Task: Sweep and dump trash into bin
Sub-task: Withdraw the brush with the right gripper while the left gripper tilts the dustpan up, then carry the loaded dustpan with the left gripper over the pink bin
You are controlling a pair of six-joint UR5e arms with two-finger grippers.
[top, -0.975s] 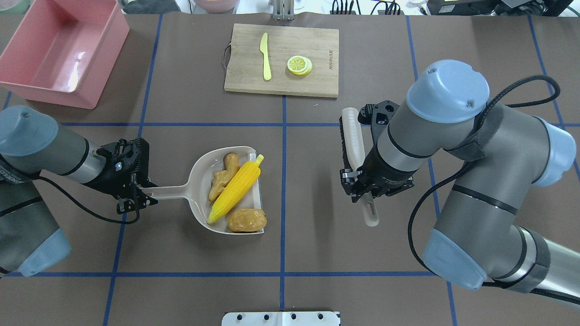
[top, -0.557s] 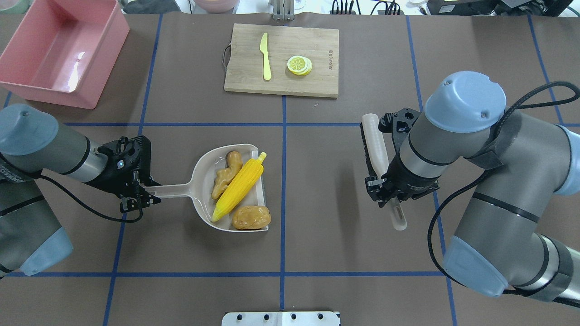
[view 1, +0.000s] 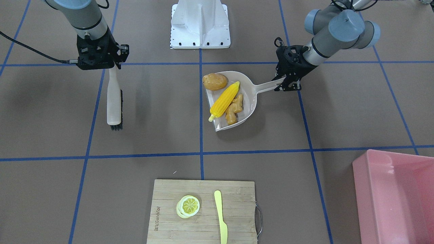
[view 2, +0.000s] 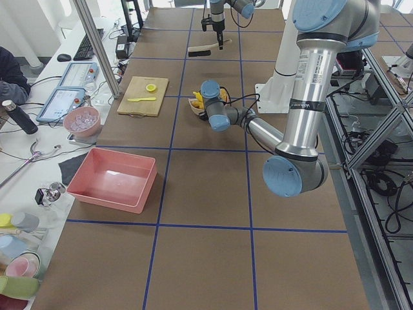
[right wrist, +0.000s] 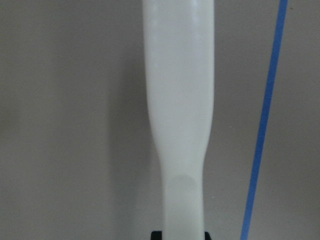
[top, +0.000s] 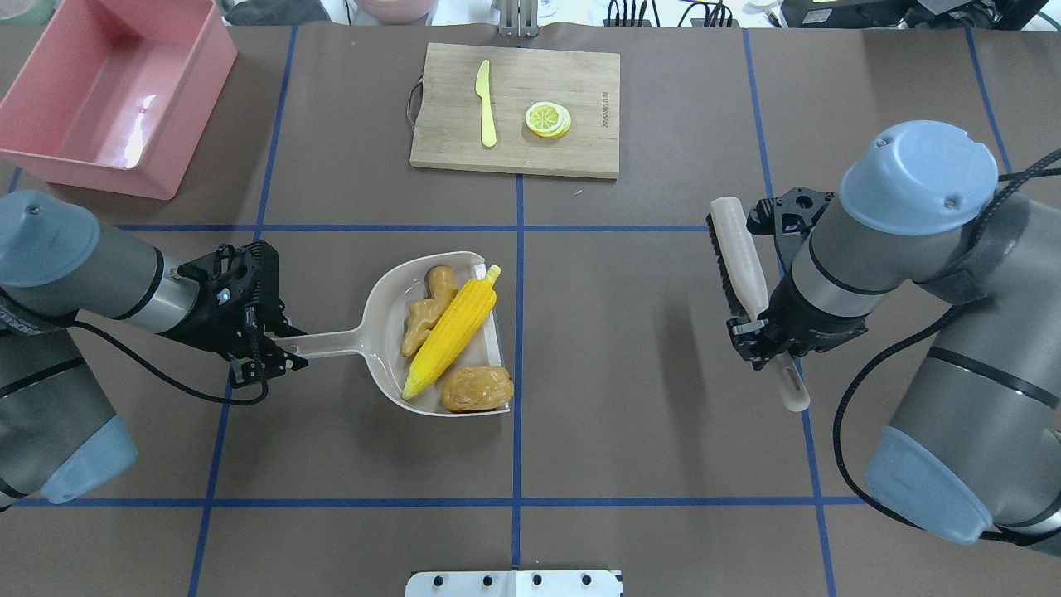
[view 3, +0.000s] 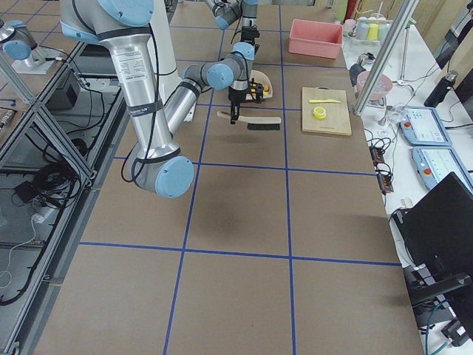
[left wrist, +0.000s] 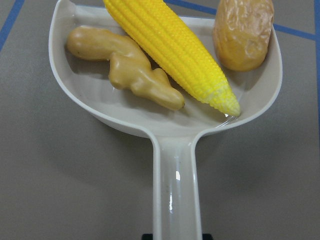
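The yellow corn cob (top: 454, 334), the golden-brown potato (top: 477, 389) and the tan ginger root (top: 425, 311) lie in the beige dustpan (top: 383, 315). My left gripper (top: 267, 352) is shut on the dustpan's handle, seen also in the front view (view 1: 288, 82). The left wrist view shows the corn (left wrist: 172, 50), ginger (left wrist: 125, 67) and potato (left wrist: 243, 30) in the pan. My right gripper (top: 756, 336) is shut on a white brush (top: 740, 259) with black bristles, held to the right of the dustpan. The pink bin (top: 108, 91) stands at the far left, empty.
A wooden cutting board (top: 514, 108) at the back middle holds a yellow knife (top: 486, 104) and a lemon slice (top: 547, 118). Blue tape lines cross the brown table. A white base plate (top: 514, 583) sits at the near edge.
My right gripper has carried the brush further right, away from the dustpan. My left gripper has moved the dustpan with the three foods a little to the right.
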